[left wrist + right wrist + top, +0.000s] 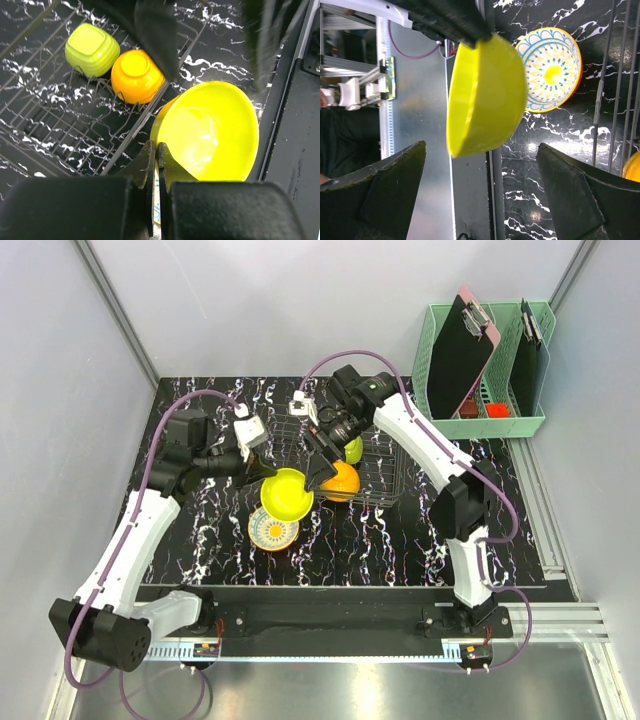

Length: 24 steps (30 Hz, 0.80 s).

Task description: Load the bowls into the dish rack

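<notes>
The yellow-green round plastic bowl [287, 494] hangs in the air, tipped on its side. The left pincer [268, 472] pinches its rim. In the left wrist view the two dark fingers [150, 160] are pressed close together on the bowl's edge, and the bowl's shiny inside faces the camera.

The right pincer [320, 472] is just beside the bowl on the other side. Its two fingers [395, 175] are spread wide. The bowl hangs in front of the gap between them, and neither finger touches it.

Under the left pincer, a round bowl with a blue and yellow pattern inside [272, 532] sits on the black worktop with white marble streaks [400, 540].

Right behind the right pincer is the low dish rack of thin metal wire [385, 465]. Two bowls are in it, both upside down and leaning on the wires. The orange round plastic bowl [136, 75] sits at the rack's edge, closest to the held bowl. The lime green plastic bowl [92, 49] is just beside it, farther from the left pincer.

Well apart from both pincers, off the far right corner of the worktop, stands a mint-green plastic basket [440, 360] with dark clipboards [460, 355] standing in it.
</notes>
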Tool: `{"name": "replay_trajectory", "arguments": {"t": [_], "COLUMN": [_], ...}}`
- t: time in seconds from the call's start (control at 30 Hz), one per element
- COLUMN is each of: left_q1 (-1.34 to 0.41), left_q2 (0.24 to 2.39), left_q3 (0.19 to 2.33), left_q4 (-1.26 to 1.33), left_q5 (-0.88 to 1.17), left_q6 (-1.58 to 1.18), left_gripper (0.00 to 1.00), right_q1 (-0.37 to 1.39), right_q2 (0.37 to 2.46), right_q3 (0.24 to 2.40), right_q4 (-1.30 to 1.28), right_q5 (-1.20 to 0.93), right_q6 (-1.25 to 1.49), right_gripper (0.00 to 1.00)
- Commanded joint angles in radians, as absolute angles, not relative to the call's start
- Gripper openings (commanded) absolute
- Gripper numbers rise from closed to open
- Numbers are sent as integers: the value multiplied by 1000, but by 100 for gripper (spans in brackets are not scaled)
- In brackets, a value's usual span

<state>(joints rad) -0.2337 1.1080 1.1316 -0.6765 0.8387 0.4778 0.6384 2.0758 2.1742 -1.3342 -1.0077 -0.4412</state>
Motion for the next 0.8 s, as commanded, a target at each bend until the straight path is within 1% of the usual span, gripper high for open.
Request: {"name": "replay_trajectory", "arguments": {"t": [0.0, 0.17, 0.37, 0.57, 0.77], "left_q1": [-261, -282, -296, -296, -298], "left_q2": [1108, 1112, 1121, 1131, 1132], "left_q3": [1189, 1198, 1207, 1235, 1249], "left_q4": [-592, -584, -578, -577, -575], "left_q5": [893, 910, 905, 891, 865], "left_q6": [451, 436, 426, 423, 433], "left_gripper": [0, 0, 0, 0, 0], "right_q1": [604, 568, 565, 565, 565], "right_q2": [2112, 2152, 2161, 2172, 2175], "right_q3": [2241, 2244, 2232, 2181, 2157], "right_q4": [-1442, -1450, -1459, -1457, -1450], "right_q5": [-1146, -1239, -1311, -1356, -1371], "right_q6": [-453, -442, -446, -434, -414], "right_gripper": [100, 100, 100, 100, 96]}}
